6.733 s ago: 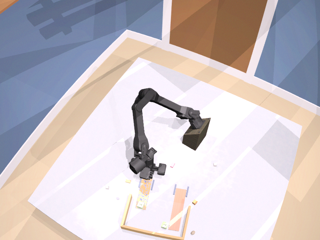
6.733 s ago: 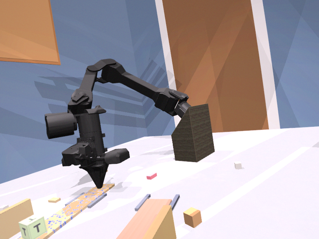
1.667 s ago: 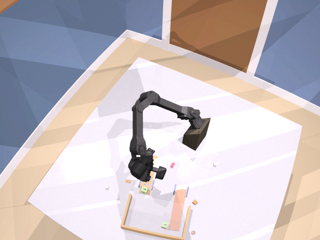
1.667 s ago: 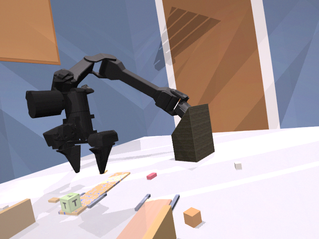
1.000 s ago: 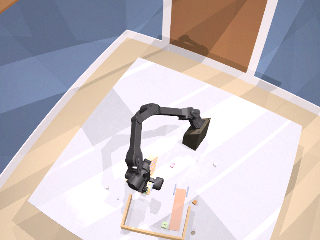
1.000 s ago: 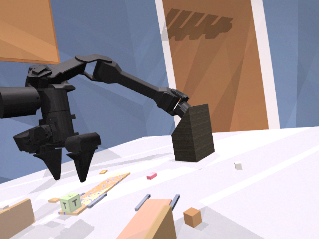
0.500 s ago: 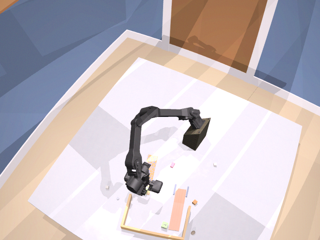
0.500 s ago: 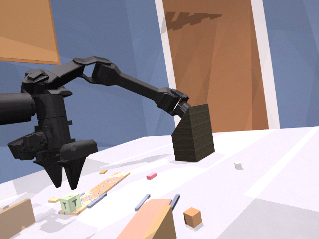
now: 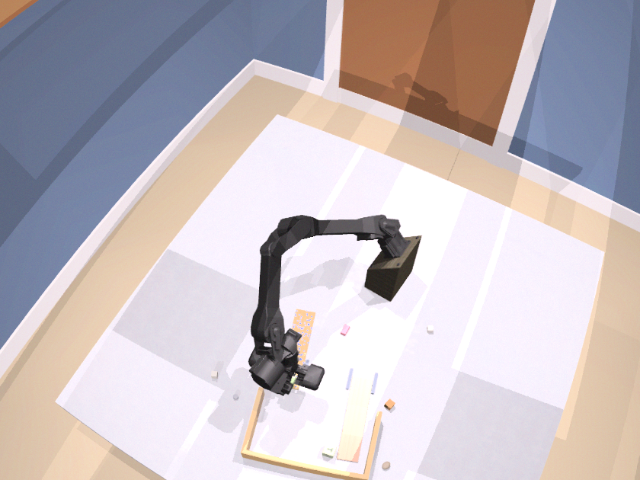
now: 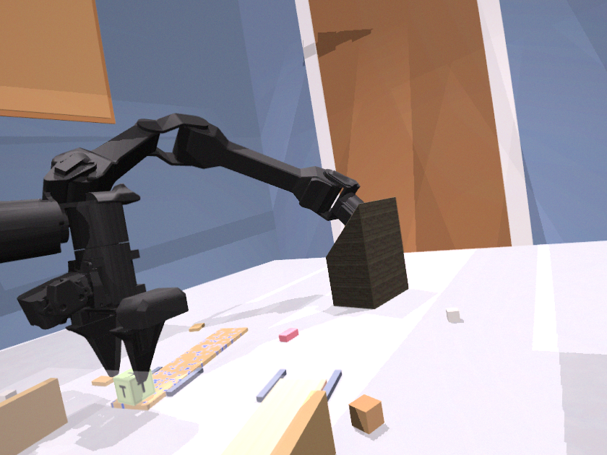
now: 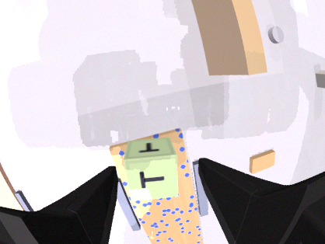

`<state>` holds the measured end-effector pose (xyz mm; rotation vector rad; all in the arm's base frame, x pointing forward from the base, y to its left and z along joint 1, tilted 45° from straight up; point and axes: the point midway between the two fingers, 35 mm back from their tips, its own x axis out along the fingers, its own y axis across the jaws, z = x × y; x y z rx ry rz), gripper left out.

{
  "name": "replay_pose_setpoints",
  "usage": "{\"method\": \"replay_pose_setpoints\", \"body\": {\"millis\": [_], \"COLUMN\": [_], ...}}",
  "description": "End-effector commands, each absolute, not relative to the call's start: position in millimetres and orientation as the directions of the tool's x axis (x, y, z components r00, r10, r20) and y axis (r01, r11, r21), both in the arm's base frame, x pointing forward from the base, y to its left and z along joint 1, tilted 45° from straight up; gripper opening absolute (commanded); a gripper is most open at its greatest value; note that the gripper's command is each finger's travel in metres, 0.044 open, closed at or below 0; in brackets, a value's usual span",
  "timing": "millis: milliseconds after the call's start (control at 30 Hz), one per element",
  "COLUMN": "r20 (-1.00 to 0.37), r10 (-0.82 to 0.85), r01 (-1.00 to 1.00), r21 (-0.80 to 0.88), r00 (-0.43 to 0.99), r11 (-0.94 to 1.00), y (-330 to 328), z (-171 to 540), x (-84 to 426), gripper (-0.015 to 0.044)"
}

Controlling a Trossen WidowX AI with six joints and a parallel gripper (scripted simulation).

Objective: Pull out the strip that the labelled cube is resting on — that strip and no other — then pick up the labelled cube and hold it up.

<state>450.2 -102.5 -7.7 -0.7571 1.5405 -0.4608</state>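
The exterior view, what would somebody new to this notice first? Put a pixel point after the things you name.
Probably the big black arm [image 9: 270,289] [image 10: 264,164], arching from a dark wedge-shaped block [image 9: 388,281] [image 10: 367,259]. Next, the pale green T cube [image 9: 294,379] [image 10: 133,388] [image 11: 152,176] below its tool [image 10: 128,379] [image 11: 158,169], sitting on the end of a blue-speckled orange strip [image 9: 305,331] [image 10: 201,352] [image 11: 171,221].

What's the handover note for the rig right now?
Gripper: jaws part-open around the T cube, gaps both sides, not gripping.
Places: T cube on near end of spotted strip; plain strip separate, leave it.
Done: neither strip pull nor lift.
Left: pull spotted strip out, then pick up T cube and hold it up.
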Motion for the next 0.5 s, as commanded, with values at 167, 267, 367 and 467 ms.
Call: {"method": "replay_pose_setpoints", "body": {"millis": [167,267,367,467], "r20": [-0.713,-0.713,-0.713,-0.713], "r10": [-0.701,-0.702,-0.702,-0.702], "r01": [-0.205,-0.205,-0.205,-0.205], "r21": [-0.687,-0.687,-0.687,-0.687], "r00": [0.003,0.003,0.003,0.003], "r11": [0.697,0.697,0.697,0.697], "y": [-113.6,-114.4,-114.4,-114.4], "z": [-23.4,-24.2,-24.2,-24.2], "x": [446.0,445.9,445.9,445.9], "gripper": [0.025,0.025,0.025,0.025]}}
